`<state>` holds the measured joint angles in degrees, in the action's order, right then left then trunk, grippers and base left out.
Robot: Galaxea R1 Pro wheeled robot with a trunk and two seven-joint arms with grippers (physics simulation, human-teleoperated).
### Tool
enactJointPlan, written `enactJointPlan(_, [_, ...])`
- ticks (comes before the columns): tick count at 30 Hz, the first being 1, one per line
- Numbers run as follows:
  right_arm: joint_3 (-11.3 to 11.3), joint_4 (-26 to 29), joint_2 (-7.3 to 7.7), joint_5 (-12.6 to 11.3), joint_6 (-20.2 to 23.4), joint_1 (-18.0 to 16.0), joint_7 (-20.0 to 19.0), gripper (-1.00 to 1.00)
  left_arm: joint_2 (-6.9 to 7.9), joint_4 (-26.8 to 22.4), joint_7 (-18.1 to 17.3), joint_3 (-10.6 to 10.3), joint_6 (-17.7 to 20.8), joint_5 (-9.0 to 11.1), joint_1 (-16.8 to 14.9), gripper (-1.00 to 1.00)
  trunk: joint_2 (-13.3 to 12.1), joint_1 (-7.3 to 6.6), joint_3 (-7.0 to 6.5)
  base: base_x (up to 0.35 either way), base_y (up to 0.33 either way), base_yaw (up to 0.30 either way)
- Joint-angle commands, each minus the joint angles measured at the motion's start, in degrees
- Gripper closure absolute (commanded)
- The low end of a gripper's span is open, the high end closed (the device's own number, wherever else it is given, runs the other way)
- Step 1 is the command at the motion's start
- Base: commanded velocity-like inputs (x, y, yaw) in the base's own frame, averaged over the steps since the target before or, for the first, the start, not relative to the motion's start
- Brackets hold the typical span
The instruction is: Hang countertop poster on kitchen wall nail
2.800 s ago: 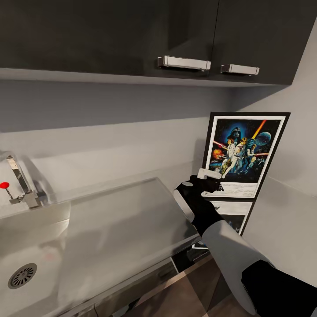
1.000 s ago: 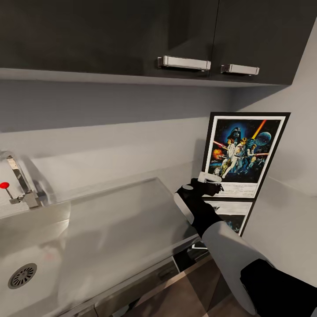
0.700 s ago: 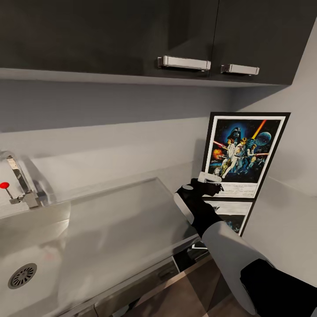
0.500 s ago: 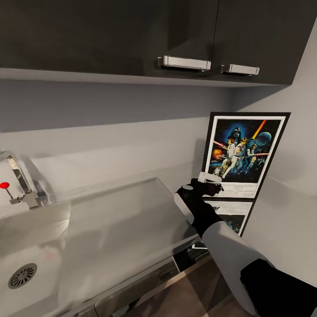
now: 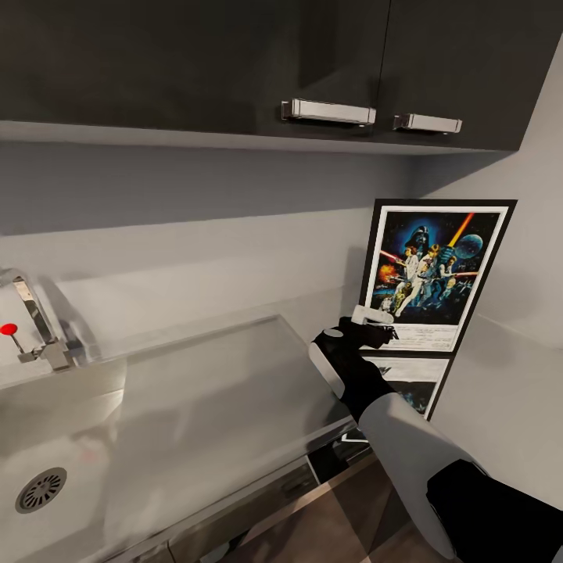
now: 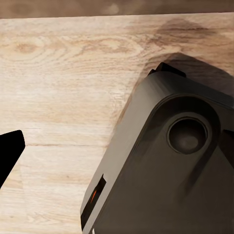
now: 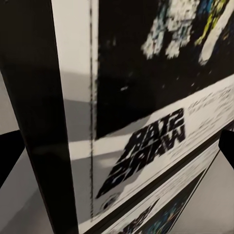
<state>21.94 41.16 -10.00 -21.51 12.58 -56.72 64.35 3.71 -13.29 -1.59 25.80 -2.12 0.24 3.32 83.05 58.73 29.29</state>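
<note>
The brushed grey steel kitchen countertop point(image 5: 219, 391) carries, at its right end, the black-framed upright Star Wars poster point(image 5: 435, 270). Against the poster's lower left corner, the right gripper point(image 5: 378, 328) appears open at the frame edge.

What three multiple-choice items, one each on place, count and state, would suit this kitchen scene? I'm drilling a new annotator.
1. Where does the poster stand?
A. On the kitchen countertop, in the corner, upright against the wall
B. Flat in the sink
C. Hung from a cabinet handle

2. How many cabinet handles show on the dark upper cabinets?
A. One
B. Two
C. Four

3. What is the right gripper doing?
A. Hanging open over the sink
B. At the poster's lower left edge, fingers wide apart
C. Gripping the tap

Answers: 1 A, its lower edge meets its own reflection on the steel. 2 B, two silver bars show. 3 B, the head view shows it there.
</note>
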Motion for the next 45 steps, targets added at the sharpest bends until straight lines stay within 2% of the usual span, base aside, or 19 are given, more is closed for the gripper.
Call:
enactJointPlan(1, [0.14,0.02,0.0,-0.2,0.6,-0.06,0.34,-1.0,-0.02,-0.07,-0.17,0.21,-0.08,0.02,0.02,-1.0,0.03,0.0,0.05,0.0,0.0,0.0])
enactJointPlan(32, [0.15,-0.03,0.0,-0.2,0.67,-0.06,0.43,-1.0,-0.01,-0.07,-0.17,0.21,-0.08,0.02,0.02,-1.0,0.03,0.0,0.05,0.0,0.008,0.0])
enactJointPlan(33, [0.16,-0.03,0.0,-0.2,0.68,-0.06,0.43,1.0,-0.01,-0.07,-0.17,0.21,-0.08,0.02,0.02,-1.0,0.03,0.0,0.05,0.0,0.0,0.0])
enactJointPlan(45, [0.21,0.05,0.0,-0.2,0.51,-0.06,0.68,1.0,-0.01,-0.07,-0.17,0.21,-0.08,0.02,0.02,-1.0,0.03,0.0,0.05,0.0,0.0,0.0])
